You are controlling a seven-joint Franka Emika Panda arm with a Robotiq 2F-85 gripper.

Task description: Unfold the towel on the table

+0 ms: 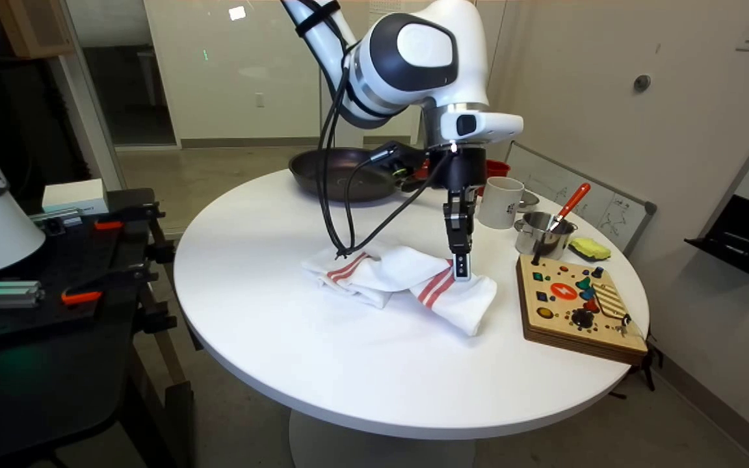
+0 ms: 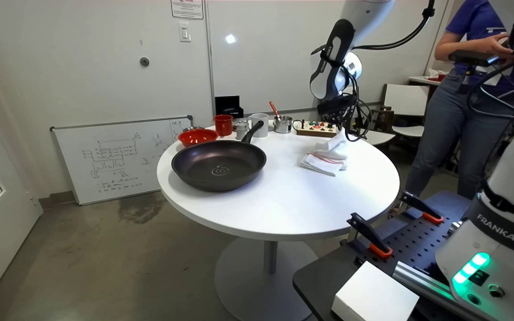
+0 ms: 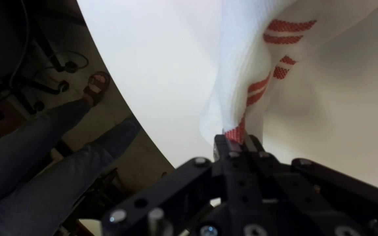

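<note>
A white towel with red stripes (image 1: 397,268) lies bunched and partly folded across the round white table (image 1: 270,325). My gripper (image 1: 461,274) points down at a slant over the towel's striped end, low to the tabletop. In the wrist view the gripper (image 3: 236,139) is shut on a red-striped pinch of the towel (image 3: 241,59), and the cloth runs up from the fingertips in a twisted ridge. One part of the towel (image 2: 321,164) stays flat and layered in an exterior view, while another rises toward the gripper. There, cables and the wrist hide the fingers.
A wooden board with knobs (image 1: 563,299) stands close beside the towel. Near it are a metal pot (image 1: 537,240), a sponge (image 1: 589,248) and a white mug (image 1: 500,203). A black frying pan (image 2: 219,167) and a red bowl (image 2: 197,136) stand elsewhere on the table. A person (image 2: 444,102) stands nearby.
</note>
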